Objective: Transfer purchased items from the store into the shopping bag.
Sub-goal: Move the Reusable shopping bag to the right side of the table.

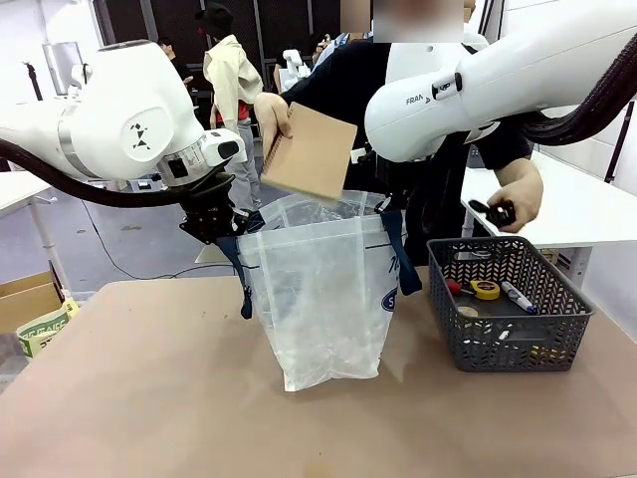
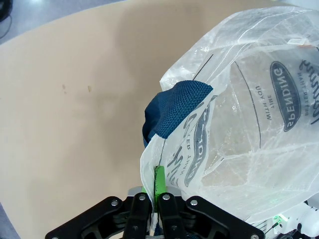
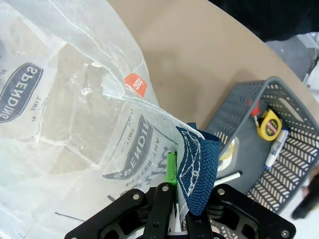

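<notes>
The bag (image 1: pixel 318 299) is stood upright on the counter (image 1: pixel 119 378), its mouth held open. The left fingers (image 2: pixel 158 181) are clamped shut on one rim beside a blue handle (image 2: pixel 174 112). The right fingers (image 3: pixel 171 167) are clamped shut on the opposite rim. A tan packet (image 1: pixel 311 151) is held by a person's hand (image 1: pixel 271 115) just above the mouth. A grey basket (image 1: pixel 557 339) is set beside the bag.

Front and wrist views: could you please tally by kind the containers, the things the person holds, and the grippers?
Shopping bag: 1
Grey basket: 1
Tan cardboard packet, in the person's hand: 1
Small dark object, in the other hand: 1
Grippers, left gripper and right gripper, both shut on the bag's rim: 2
Total: 6
</notes>
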You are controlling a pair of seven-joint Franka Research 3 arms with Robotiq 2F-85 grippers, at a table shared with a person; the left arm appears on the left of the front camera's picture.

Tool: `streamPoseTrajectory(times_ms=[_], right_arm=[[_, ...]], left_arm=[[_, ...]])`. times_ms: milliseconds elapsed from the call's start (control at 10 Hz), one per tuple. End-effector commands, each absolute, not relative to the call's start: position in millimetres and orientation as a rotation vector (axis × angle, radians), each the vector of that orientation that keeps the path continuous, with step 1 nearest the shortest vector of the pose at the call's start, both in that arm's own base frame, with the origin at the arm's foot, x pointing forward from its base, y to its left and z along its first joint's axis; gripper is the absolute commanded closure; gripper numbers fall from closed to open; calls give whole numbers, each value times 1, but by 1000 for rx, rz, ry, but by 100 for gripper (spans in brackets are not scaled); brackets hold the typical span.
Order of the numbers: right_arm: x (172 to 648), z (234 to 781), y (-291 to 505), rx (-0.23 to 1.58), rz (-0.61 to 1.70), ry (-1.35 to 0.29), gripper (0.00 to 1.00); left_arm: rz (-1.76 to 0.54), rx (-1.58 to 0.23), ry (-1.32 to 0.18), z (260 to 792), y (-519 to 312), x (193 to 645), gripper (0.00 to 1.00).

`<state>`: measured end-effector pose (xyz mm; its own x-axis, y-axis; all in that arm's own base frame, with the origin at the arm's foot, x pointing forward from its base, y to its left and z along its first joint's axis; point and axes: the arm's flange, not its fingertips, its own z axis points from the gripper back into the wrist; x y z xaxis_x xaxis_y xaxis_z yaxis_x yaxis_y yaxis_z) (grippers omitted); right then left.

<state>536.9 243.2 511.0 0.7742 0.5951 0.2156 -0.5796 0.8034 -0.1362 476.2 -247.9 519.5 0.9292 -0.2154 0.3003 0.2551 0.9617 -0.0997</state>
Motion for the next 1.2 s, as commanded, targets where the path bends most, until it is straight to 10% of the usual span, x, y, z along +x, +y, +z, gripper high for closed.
streamPoseTrajectory(times_ms=[0, 1100], right_arm=[[537, 510, 241, -65, 635, -253, 100], [537, 510, 241, -65, 635, -253, 100]], left_arm=[[-227, -137, -296, 520, -246, 473, 100], [-227, -137, -296, 520, -246, 473, 100]])
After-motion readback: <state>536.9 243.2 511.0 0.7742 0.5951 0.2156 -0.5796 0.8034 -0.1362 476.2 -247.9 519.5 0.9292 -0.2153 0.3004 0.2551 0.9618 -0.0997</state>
